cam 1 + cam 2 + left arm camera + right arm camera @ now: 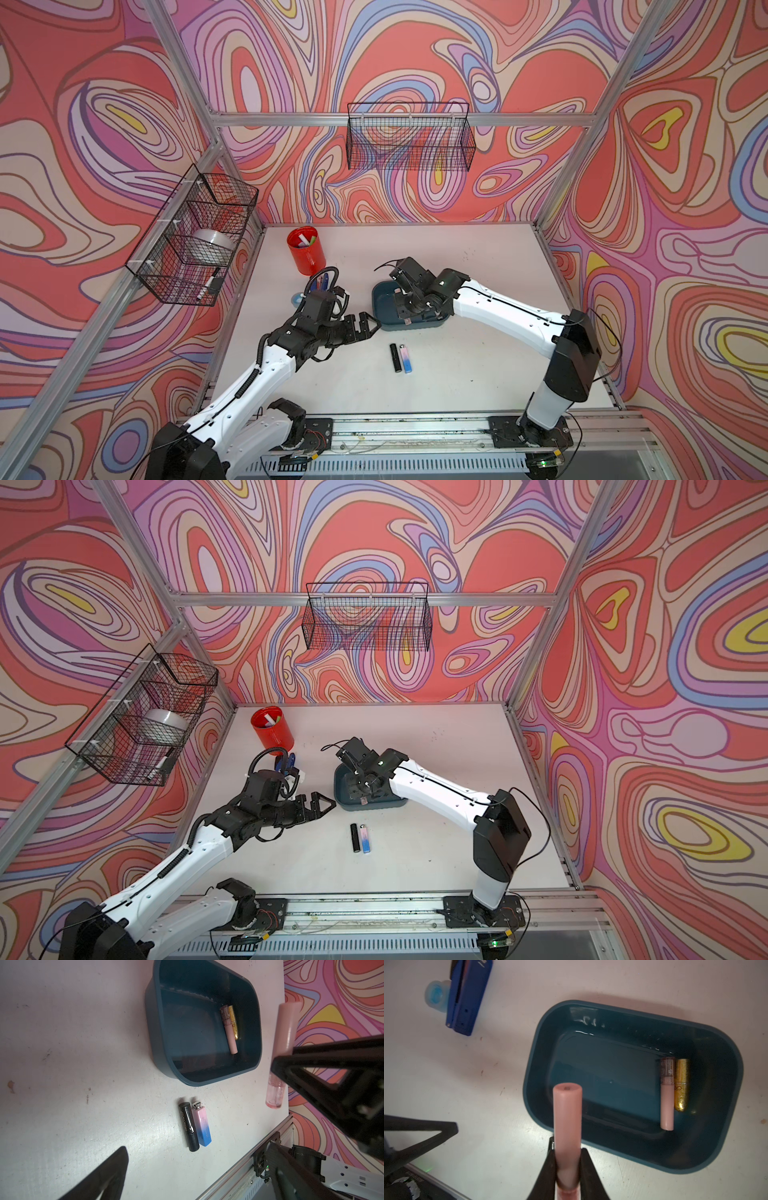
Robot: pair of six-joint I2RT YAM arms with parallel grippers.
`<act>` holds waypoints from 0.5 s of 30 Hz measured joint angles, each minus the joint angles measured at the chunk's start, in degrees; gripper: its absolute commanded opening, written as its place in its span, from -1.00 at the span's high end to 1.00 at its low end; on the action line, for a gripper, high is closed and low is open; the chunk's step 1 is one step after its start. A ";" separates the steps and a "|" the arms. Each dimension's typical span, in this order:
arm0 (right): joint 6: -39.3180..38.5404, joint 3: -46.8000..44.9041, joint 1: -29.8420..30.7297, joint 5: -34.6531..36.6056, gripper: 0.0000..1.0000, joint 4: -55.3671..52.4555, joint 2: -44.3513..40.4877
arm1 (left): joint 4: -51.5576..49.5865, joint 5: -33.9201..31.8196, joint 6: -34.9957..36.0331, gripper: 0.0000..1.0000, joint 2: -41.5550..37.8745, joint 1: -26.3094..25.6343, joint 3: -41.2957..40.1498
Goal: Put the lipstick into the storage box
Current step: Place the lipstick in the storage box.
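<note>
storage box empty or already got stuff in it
The storage box is not empty: a pale pink tube and a gold glitter tube lie side by side on its floor.

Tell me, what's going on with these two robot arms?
The right gripper is clamped on a long pale pink plastic tube, holding it above the shallow dark teal plastic storage box. A shorter pink tube and a gold glitter tube already lie inside. A black lipstick and a pink-to-blue lipstick lie side by side on the white table. The left gripper hovers open, empty.
</note>
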 measured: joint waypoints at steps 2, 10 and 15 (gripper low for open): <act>-1.38 0.00 -3.23 -0.74 0.61 0.22 1.49 | 0.02 -0.02 0.31 -1.00 0.37 0.00 0.15; -6.69 0.44 -11.17 -3.21 0.63 1.95 9.03 | 0.00 -0.46 1.68 -1.00 3.02 0.00 2.47; -8.35 0.42 -12.31 -5.16 0.63 3.32 13.40 | -0.02 -0.61 2.49 -1.00 5.33 0.00 4.68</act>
